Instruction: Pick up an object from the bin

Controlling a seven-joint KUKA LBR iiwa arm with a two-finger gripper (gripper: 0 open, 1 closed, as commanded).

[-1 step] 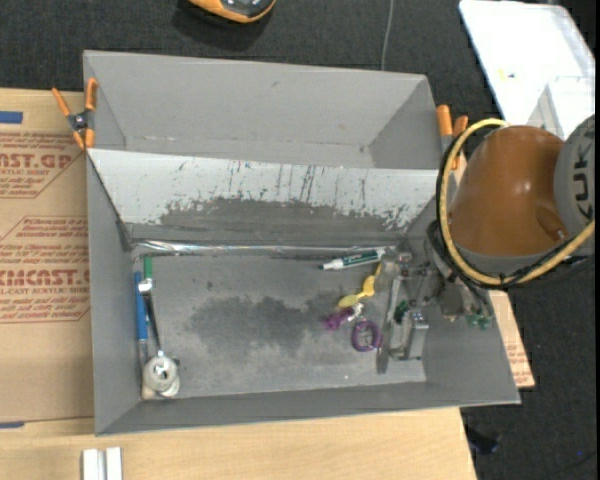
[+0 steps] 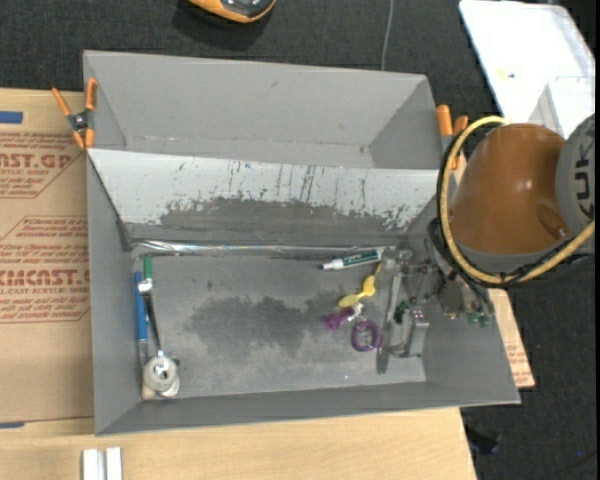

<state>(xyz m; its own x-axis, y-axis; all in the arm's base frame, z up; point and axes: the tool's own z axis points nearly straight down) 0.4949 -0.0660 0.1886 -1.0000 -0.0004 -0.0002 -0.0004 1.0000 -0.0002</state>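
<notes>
Gripper (image 2: 400, 340), spread open, sits beside a purple ring (image 2: 363, 336); orange cover (image 2: 500, 193) hides the bin's (image 2: 270, 108) right rim.

Light falls from above, soft and fairly even, so the grey bin (image 2: 270, 98) shows its upper walls pale and its floor a shade darker. Shadows are weak: a thin dark band runs under the ledge across the middle of the frame, and a soft one lies below the arm at the right. The orange cover (image 2: 505, 193) carries a broad dull sheen. The white sheet (image 2: 525, 48) at the upper right is washed out almost to blank. The surround along the top is very dark. A metal cap (image 2: 161, 373) at the lower left glints.
</notes>
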